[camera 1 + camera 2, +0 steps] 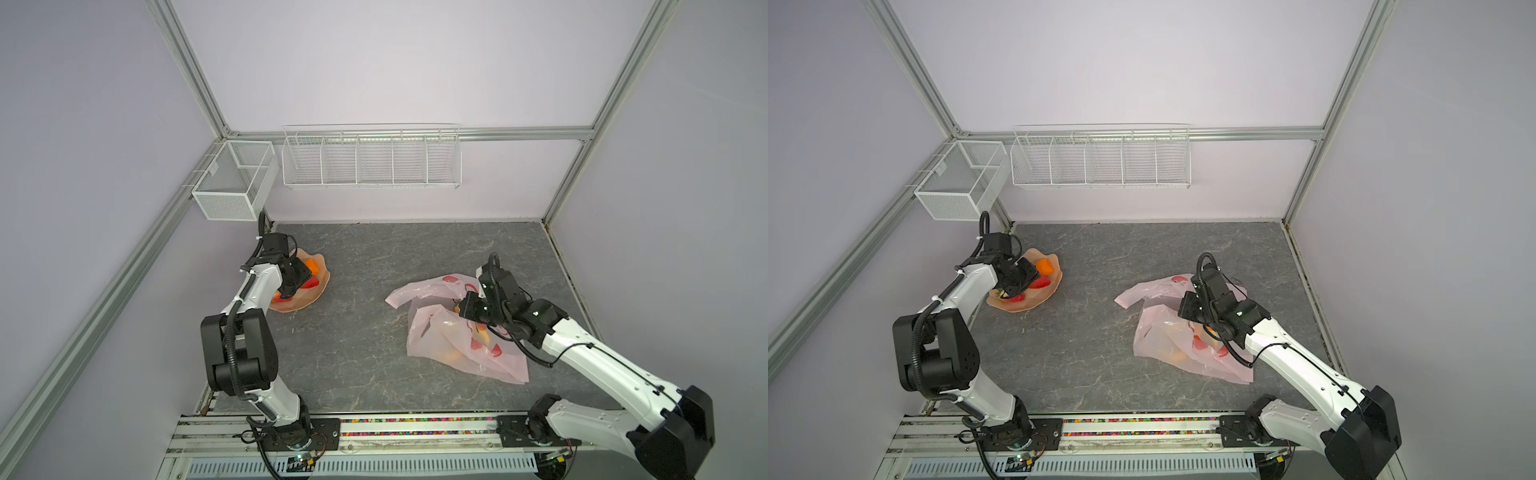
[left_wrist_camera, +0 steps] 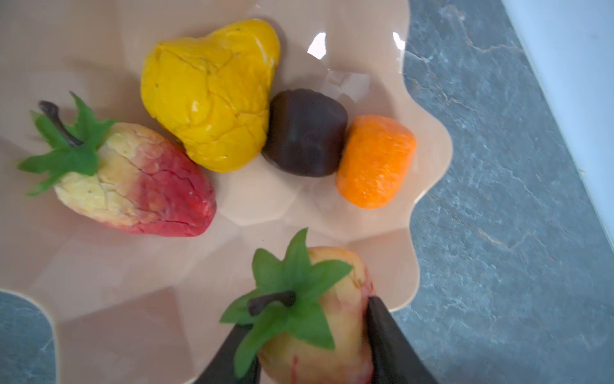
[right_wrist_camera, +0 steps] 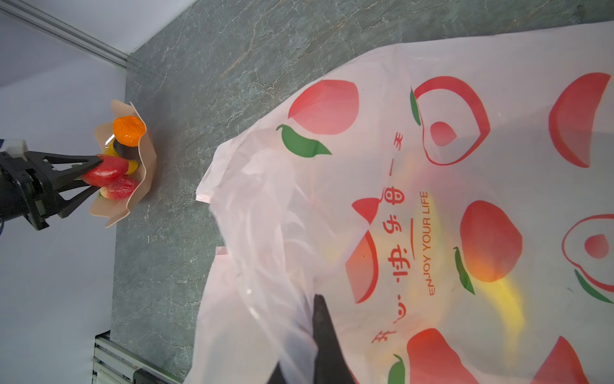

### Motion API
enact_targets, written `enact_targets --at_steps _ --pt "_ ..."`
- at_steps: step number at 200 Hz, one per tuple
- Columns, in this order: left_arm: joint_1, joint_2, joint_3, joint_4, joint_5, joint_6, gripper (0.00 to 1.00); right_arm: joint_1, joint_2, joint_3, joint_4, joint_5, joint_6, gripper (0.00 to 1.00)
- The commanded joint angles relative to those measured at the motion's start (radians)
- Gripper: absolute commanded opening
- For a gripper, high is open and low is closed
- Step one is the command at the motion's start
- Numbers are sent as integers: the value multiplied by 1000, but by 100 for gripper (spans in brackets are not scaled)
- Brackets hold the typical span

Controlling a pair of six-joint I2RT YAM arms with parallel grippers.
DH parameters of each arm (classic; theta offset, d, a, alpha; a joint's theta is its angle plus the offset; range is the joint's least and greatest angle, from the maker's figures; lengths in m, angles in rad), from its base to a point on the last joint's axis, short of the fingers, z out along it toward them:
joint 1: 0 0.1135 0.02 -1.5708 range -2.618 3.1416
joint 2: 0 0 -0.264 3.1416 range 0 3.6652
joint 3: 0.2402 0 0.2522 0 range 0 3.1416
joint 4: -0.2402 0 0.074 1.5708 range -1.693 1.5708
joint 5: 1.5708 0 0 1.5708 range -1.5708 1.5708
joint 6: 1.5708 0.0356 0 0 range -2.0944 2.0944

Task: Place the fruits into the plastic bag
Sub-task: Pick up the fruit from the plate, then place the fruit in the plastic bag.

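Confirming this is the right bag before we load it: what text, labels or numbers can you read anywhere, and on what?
"ENJOY YOUR LIFE": red print on the plastic bag, right wrist view.
"开心快乐每一天": red characters beside it, same bag.
Tag on the white mesh basket: too small to read.
Nothing else legible.

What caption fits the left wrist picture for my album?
Left gripper pinching a strawberry at the peach dish, beside pear, dark piece, orange and second strawberry.

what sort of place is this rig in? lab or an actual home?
Probably a lab test cell, not a home: aluminium-profile frame around bare walls, wire baskets hung at the back, toy fruits in a dish.
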Motion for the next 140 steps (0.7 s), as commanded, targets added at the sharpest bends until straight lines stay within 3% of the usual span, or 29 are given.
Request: enact_targets --at_steps 1,33,73,140 --pt "-35 -86 -23 -6 66 70 37 -8 -26 2 -7 12 0 6" --pt "-86 -196 -107 41 177 110 35 -7 -34 -2 -9 13 2 6" --pt "-239 -278 -140 61 218 149 31 -7 -42 -1 -13 4 -2 6" --pt "-509 -213 -64 176 255 149 26 -8 -69 -7 -35 -1 -8 6"
